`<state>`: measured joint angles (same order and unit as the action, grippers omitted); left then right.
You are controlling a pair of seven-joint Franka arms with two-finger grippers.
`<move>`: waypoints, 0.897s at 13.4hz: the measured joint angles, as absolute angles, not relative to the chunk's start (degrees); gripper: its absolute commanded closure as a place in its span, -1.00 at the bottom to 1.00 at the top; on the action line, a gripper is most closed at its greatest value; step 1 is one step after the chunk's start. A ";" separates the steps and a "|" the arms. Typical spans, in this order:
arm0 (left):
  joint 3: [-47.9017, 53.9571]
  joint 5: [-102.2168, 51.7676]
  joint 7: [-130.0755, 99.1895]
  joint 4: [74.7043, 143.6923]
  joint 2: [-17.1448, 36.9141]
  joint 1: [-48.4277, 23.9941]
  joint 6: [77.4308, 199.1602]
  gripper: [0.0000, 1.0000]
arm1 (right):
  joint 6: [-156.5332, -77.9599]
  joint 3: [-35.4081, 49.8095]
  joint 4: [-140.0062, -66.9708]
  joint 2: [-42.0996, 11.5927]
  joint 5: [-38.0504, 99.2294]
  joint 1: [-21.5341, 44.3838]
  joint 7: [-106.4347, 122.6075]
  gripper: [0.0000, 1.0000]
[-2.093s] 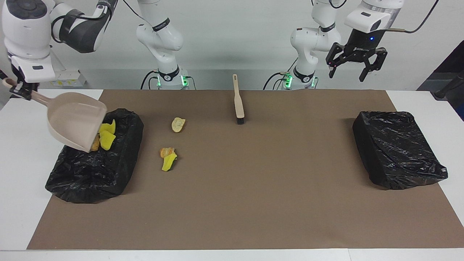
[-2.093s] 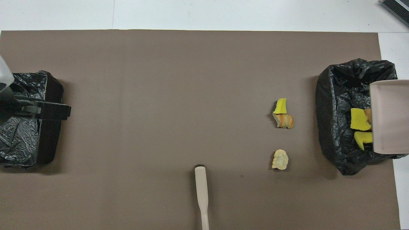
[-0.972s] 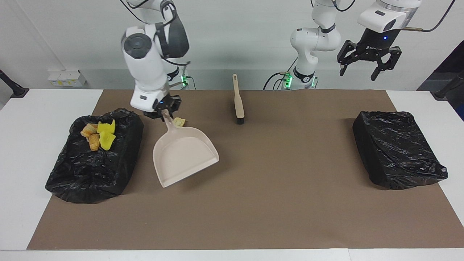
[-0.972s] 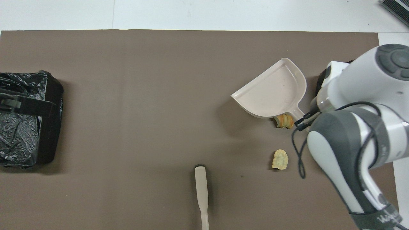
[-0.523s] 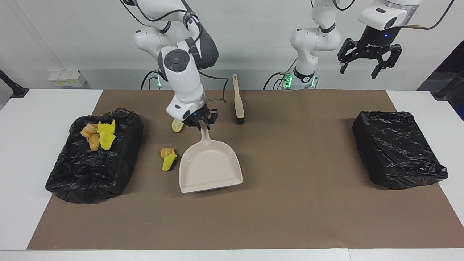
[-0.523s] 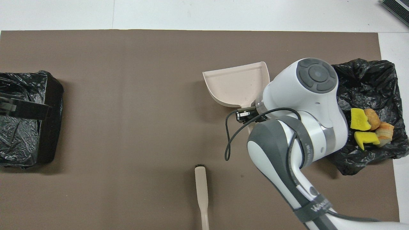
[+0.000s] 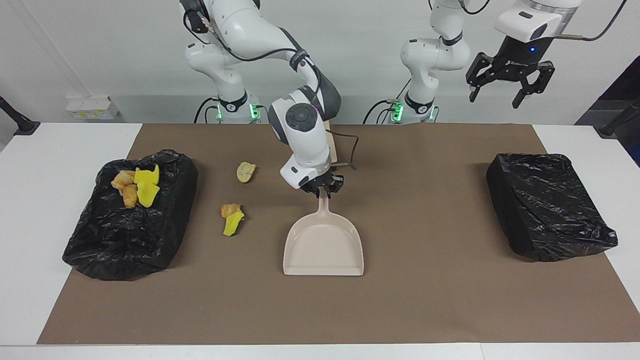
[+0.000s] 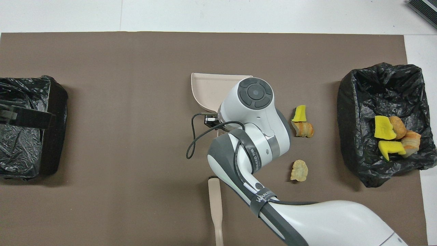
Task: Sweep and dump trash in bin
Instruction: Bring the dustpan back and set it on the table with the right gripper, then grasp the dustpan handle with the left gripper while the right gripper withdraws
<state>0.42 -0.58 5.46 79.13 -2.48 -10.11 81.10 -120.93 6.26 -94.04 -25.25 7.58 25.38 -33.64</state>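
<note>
- Brown mat covers the surface (image 7: 30, 225); my right end effector (image 7: 324, 189) grips the pan (image 7: 323, 247) by its handle, mid-mat.
- Three trash (image 7: 231, 216) bits lie near the bin (image 7: 165, 235) at my right arm's end; four are inside.
- Risk: brush (image 8: 215, 205) lies loose, my left end effector (image 7: 507, 82) hangs wide open above the other bag (image 7: 545, 205); scraps could scatter.

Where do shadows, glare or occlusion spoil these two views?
Facing view: even light, soft shadow beside the beige plastic dustpan, glints on the black bag-lined bin. Overhead view: the right arm hides much of the dustpan and the right gripper.

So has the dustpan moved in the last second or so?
Yes. The dustpan, held by the right gripper, has shifted away from the trash-filled bin toward the table's middle, past the loose trash.
</note>
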 measured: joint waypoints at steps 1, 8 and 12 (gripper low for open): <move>0.42 -0.58 5.46 79.14 -2.48 -10.11 81.07 -1.00 | -120.93 6.20 -93.95 -25.55 7.58 25.34 -33.59 -1.00; 0.38 -0.59 5.46 79.28 -2.36 -10.01 82.61 -1.00 | -110.56 6.27 -96.40 -16.92 7.60 26.07 -32.94 -1.00; 1.35 -0.64 5.36 82.22 -1.20 -10.65 88.47 -1.00 | -110.23 6.54 -108.32 -5.64 7.72 32.06 -33.00 -1.00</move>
